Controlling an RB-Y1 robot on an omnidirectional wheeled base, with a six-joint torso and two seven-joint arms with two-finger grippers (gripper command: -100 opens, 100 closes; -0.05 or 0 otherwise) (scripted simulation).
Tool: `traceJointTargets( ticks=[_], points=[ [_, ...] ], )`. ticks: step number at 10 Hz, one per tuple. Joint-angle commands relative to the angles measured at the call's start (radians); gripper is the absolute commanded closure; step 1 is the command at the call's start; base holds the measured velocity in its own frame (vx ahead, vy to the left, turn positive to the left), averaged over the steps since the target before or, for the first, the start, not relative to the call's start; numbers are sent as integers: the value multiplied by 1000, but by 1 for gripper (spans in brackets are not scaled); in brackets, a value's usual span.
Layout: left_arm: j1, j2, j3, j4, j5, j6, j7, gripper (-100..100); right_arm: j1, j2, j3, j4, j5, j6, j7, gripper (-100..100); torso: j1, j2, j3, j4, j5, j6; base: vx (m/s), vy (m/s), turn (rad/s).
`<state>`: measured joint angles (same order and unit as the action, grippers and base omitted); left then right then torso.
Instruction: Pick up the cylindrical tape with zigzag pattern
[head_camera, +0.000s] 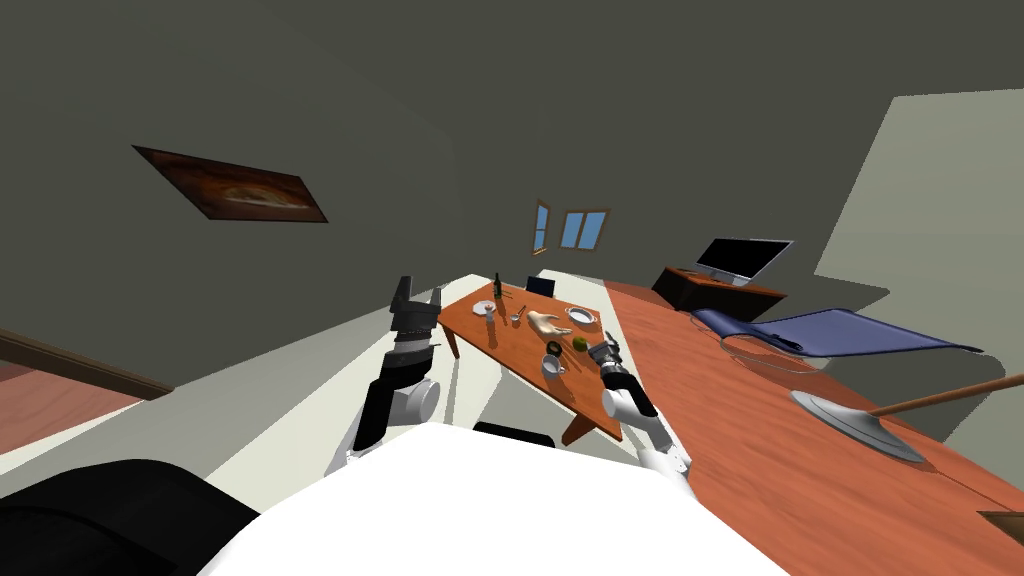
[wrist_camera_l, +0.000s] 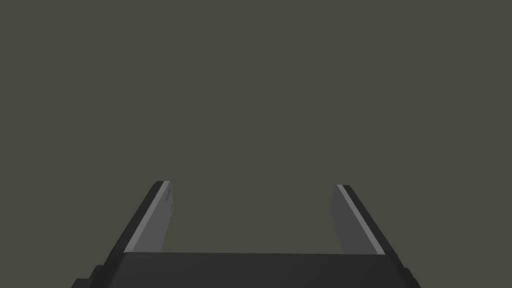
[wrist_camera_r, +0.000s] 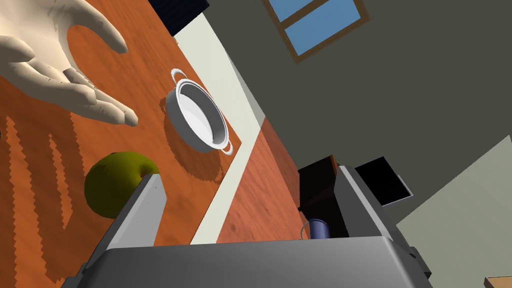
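The right gripper, spread open and empty beside the yellow-green fruit on the wooden table, should sight the tape before lowering; the left gripper is likewise open, empty.

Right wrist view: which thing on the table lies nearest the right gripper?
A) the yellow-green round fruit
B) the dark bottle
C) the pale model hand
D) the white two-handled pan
A: the yellow-green round fruit sits right beside the open right gripper. The white two-handled pan and the pale model hand lie farther out along the table.
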<state>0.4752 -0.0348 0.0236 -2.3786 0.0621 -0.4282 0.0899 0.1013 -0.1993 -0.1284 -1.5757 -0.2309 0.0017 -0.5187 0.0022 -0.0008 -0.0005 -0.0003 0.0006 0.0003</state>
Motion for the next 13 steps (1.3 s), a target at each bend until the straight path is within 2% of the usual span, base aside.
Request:
traceJointTargets(
  ticks=[1,2,3,4,5,6,7,8,9,10,11,12,13],
  points=[
    [0,0,0,0,0,0,0,0,-43,-1,-15,50,-11,33,-32,-100,0,0,0,0,0,0,11,39,45],
    [0,0,0,0,0,0,0,0,-43,-1,-15,71,-11,33,-32,-100,0,0,0,0,0,0,9,35,23],
    [0,0,0,0,0,0,0,0,-82,-6,-29,113,-23,64,-61,-100,0,0,0,0,0,0,2,49,38],
    [0,0,0,0,0,0,0,0,-82,-6,-29,128,-23,64,-61,-100,1,0,0,0,0,0,3,39,18],
    [0,0,0,0,0,0,0,0,-122,-11,-43,162,-35,95,-91,-100,0,1,0,0,0,0,-1,44,40],
    [0,0,0,0,0,0,0,0,-122,-11,-43,186,-35,95,-91,-100,1,1,0,0,0,0,4,38,23],
    [0,0,0,0,0,0,0,0,-162,-18,-57,217,-47,127,-120,-100,0,1,0,0,0,0,10,44,40],
    [0,0,0,0,0,0,0,0,-162,-18,-57,246,-47,127,-120,-100,1,0,0,0,0,0,10,39,21],
    [0,0,0,0,0,0,0,0,-202,-25,-71,279,-59,158,-149,-100,0,0,0,0,0,0,0,53,40],
    [0,0,0,0,0,0,0,0,-202,-25,-71,306,-59,158,-149,-100,1,1,0,0,0,0,1,43,21],
    [0,0,0,0,0,0,0,0,-242,-33,-85,338,-70,190,-178,-100,1,1,0,0,0,0,3,43,34],
    [0,0,0,0,0,0,0,0,-242,-33,-85,363,-70,190,-178,-100,1,1,0,0,0,0,5,34,24],
    [0,0,0,0,0,0,0,0,-283,-41,-99,393,-82,221,-206,-100,0,1,0,0,0,0,6,41,39]
  ],
)
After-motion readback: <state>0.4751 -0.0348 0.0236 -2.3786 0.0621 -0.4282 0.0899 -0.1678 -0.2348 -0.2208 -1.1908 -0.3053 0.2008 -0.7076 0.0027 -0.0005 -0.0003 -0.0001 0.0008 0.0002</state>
